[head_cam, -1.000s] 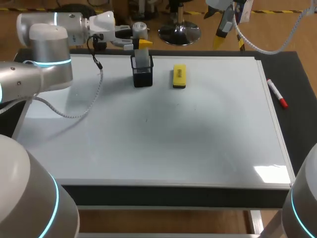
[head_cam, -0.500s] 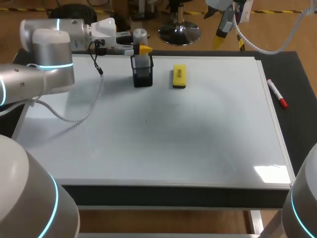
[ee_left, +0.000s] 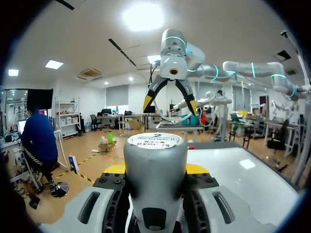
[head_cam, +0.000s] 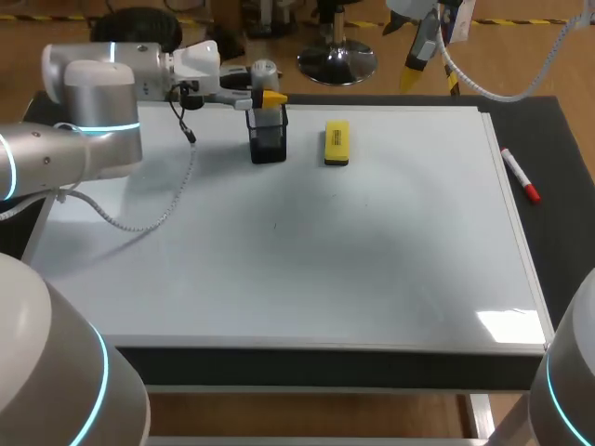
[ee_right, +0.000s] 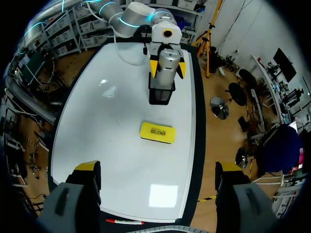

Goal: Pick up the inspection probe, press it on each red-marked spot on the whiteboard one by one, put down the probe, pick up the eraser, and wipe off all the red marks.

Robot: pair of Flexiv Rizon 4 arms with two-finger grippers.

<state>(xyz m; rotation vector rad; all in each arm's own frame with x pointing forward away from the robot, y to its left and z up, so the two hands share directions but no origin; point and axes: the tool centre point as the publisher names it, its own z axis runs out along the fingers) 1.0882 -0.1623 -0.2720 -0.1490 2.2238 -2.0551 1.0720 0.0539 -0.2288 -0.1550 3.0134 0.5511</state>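
A red-capped white marker (head_cam: pixel 519 174) lies on the dark tabletop (head_cam: pixel 562 153), well apart from a black holder (head_cam: pixel 269 141).

Both arms are silver-grey tubes with fat rounded joints and a cyan light ring at each joint: left arm (head_cam: pixel 88 121), right arm (ee_left: pixel 228 70), plus pale left shoulder dome (head_cam: pixel 46 372) and right shoulder dome (head_cam: pixel 572 381) with the same rings. The left wrist has a white housing (head_cam: pixel 191 56) with a thin black cable (head_cam: pixel 183 116) and a pale grey cable (head_cam: pixel 139 218) hanging off it; the right arm carries a white hose (head_cam: pixel 502 84). Left end effector (ee_left: pixel 155 169) and right end effector (ee_left: pixel 170 104): black fingers, yellow tips, grey moulded finger bodies with oval slots, black ribbed blocks with small screw holes, and a round white head with a dark lens.
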